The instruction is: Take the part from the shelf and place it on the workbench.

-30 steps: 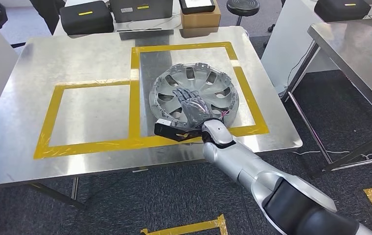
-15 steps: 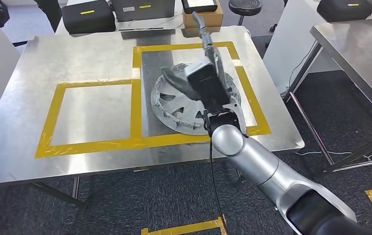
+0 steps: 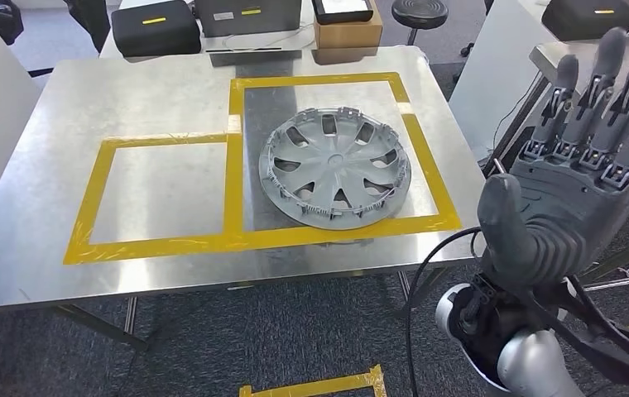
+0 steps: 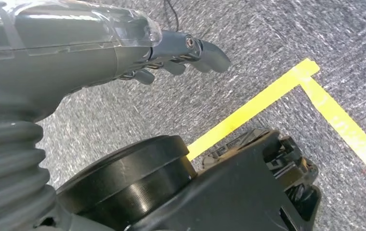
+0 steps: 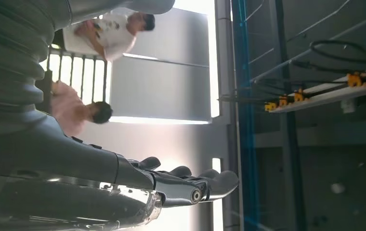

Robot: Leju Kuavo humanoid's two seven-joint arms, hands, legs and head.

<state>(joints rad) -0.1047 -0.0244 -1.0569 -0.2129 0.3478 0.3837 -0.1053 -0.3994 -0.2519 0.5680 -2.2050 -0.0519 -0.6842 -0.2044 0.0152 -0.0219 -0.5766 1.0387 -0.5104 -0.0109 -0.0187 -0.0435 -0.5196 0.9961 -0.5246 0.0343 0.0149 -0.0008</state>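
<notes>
Right hand (image 3: 580, 207) raised near the camera, fingers spread, holding nothing. Hubcap (image 3: 334, 166) lies flat on the workbench (image 3: 46, 248), well apart from it.

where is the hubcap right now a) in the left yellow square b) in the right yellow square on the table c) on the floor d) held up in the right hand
b: the hubcap lies flat on the table inside the right-hand yellow tape square, and the right hand is raised off to the side with its fingers spread and nothing in it.
</notes>
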